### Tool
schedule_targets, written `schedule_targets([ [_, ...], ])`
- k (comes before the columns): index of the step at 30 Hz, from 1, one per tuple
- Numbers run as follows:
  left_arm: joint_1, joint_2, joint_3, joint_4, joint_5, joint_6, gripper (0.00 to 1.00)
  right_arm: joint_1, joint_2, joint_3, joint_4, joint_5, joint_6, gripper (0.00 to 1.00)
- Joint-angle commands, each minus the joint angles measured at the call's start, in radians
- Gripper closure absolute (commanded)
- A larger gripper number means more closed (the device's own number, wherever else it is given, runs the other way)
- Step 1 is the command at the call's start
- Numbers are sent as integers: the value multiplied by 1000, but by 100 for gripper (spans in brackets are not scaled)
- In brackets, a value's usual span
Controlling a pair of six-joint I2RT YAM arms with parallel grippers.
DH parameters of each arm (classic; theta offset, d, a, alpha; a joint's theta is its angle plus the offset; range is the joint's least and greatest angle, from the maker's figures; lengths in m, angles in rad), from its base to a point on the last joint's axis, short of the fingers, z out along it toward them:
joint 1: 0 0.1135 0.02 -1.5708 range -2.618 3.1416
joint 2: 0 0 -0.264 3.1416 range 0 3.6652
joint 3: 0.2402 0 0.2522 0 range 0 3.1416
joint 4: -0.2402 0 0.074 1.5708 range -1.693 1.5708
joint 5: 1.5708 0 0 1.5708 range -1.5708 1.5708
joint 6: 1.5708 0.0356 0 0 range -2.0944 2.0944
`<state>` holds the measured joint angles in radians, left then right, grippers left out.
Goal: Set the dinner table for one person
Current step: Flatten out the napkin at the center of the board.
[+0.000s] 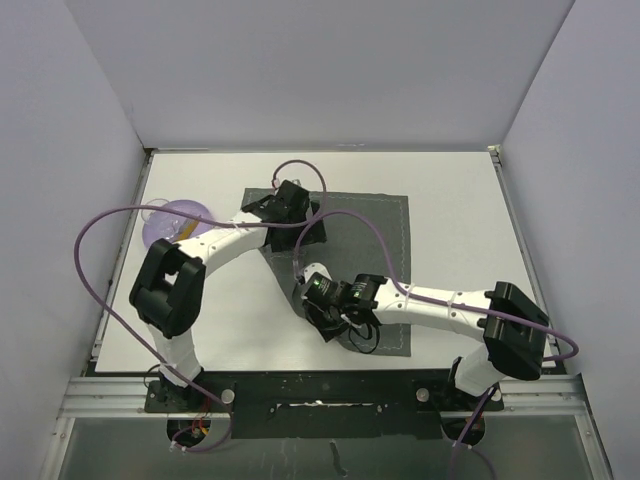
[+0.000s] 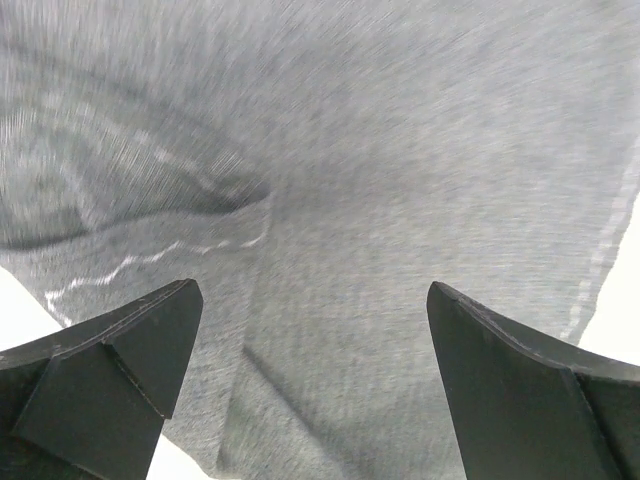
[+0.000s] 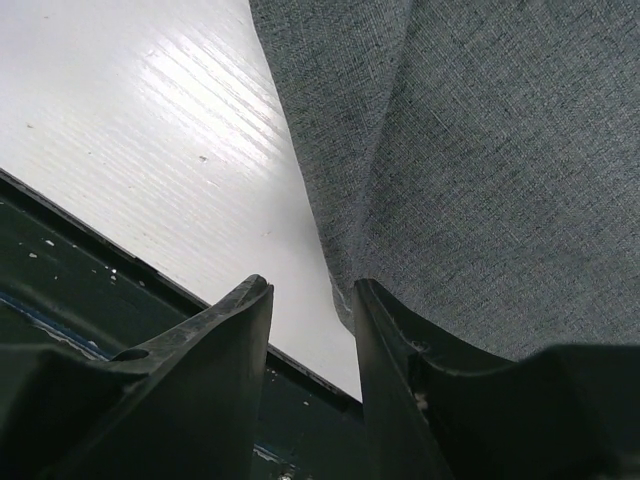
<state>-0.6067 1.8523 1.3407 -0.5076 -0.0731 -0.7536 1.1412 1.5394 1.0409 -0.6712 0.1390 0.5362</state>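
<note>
Left gripper (image 2: 312, 290): fingers (image 2: 110, 370) spread wide and holding nothing, poised over the grey stitched placemat (image 2: 400, 150), which shows a raised fold (image 2: 230, 195) just beyond the tips. Right gripper (image 3: 312, 285): fingers (image 3: 200, 390) separated by a narrow gap, with the placemat's side edge lying in that gap against one finger; no firm pinch is visible.

In the overhead view the left gripper (image 1: 288, 203) stands at the placemat's far corner and the right gripper (image 1: 325, 300) at its near side edge, the right forearm crossing the cloth's near part. A purple dish (image 1: 175, 222) sits well apart from the placemat, beyond the left arm, which hides part of it.

The dinner table (image 1: 450, 190) lies beneath the placemat and extends past it on all sides. A metal rail (image 1: 320, 395) borders its near edge, and plain white walls (image 1: 60, 150) enclose it.
</note>
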Motion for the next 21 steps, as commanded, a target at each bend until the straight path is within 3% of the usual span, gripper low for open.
schedule_targets([
  [1, 10, -126, 46, 219, 14, 118, 2, 19, -46, 56, -21, 44, 14, 61],
  [3, 11, -132, 87, 194, -3, 140, 2, 26, -52, 60, -35, 55, 21, 61],
  [7, 10, -138, 187, -65, -95, 131, 2, 44, -78, 58, -61, 79, 41, 62],
  [15, 60, -287, -66, -179, -164, 81, 6, 58, -133, 33, -94, 106, 66, 62],
  [21, 101, -304, -222, -152, -147, 52, 10, 70, -144, 9, -108, 112, 90, 62],
])
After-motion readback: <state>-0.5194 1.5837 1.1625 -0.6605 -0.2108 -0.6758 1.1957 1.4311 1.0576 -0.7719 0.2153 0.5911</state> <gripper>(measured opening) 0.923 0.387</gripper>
